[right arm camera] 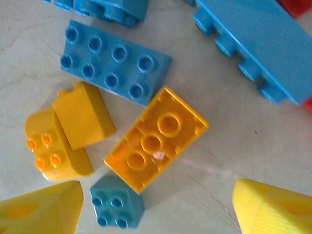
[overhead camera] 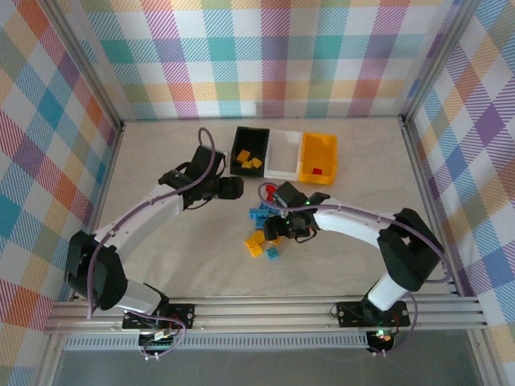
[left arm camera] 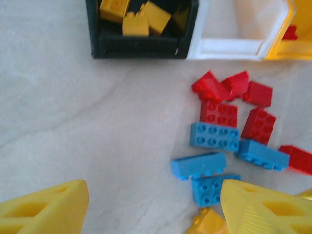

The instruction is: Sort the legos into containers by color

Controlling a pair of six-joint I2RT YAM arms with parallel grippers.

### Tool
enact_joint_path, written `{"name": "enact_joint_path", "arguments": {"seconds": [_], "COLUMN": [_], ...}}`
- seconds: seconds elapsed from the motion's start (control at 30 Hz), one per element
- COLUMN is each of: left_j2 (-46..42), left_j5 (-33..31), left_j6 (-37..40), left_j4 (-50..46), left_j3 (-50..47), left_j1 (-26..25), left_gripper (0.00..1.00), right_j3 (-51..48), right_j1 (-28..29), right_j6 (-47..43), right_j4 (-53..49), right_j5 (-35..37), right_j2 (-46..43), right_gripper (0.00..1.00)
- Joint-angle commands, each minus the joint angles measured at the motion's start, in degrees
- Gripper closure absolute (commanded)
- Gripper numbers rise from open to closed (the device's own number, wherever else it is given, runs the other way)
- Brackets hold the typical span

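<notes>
Legos [overhead camera: 264,235], small studded bricks in red, blue and yellow-orange, were seen clustered on the table [overhead camera: 177,257] near the containers [overhead camera: 283,173]. Yellow ones lay in the black bin [overhead camera: 234,153], a red one in the yellow bin [overhead camera: 328,157]. The left gripper [left arm camera: 153,204] was held spread beside the pile, the right gripper [right arm camera: 156,207] spread over an orange brick [right arm camera: 156,146], nothing pinched.

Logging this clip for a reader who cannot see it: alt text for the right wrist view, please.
The open right gripper hangs over loose legos on the table: an orange brick centre, two yellow pieces left, blue bricks above.
</notes>
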Motion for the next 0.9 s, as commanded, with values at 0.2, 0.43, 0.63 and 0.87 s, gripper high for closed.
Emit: {"name": "enact_joint_path", "arguments": {"seconds": [0.2,0.43,0.63,0.87], "left_j2": [-9.5,-11.3,-12.2,-12.0], "left_j5": [-1.8,-1.9,-2.3,-2.2], "left_j6": [-0.5,-0.2,-0.1,-0.6], "left_j4": [-3.1,-3.3,-3.3,-2.8], "left_j3": [-6.2,-8.3,-9.0,-9.4], "left_j1": [-0.3,-0.3,-0.3,-0.3], "left_gripper": [0.26,0.26,0.26,0.26], "right_j3": [6.1,8.4,6.9,1.9], "right_j1": [0.7,0.8,0.9,1.5], "right_j6": [5.3,6.0,6.3,6.4], "right_j4": [-3.7,-3.9,-3.9,-2.0], "right_j5": [7.1,8.3,9.5,9.3], "right_j2": [7.1,11.5,11.3,6.2], "right_gripper": [0.18,0.20,0.24,0.25]}}
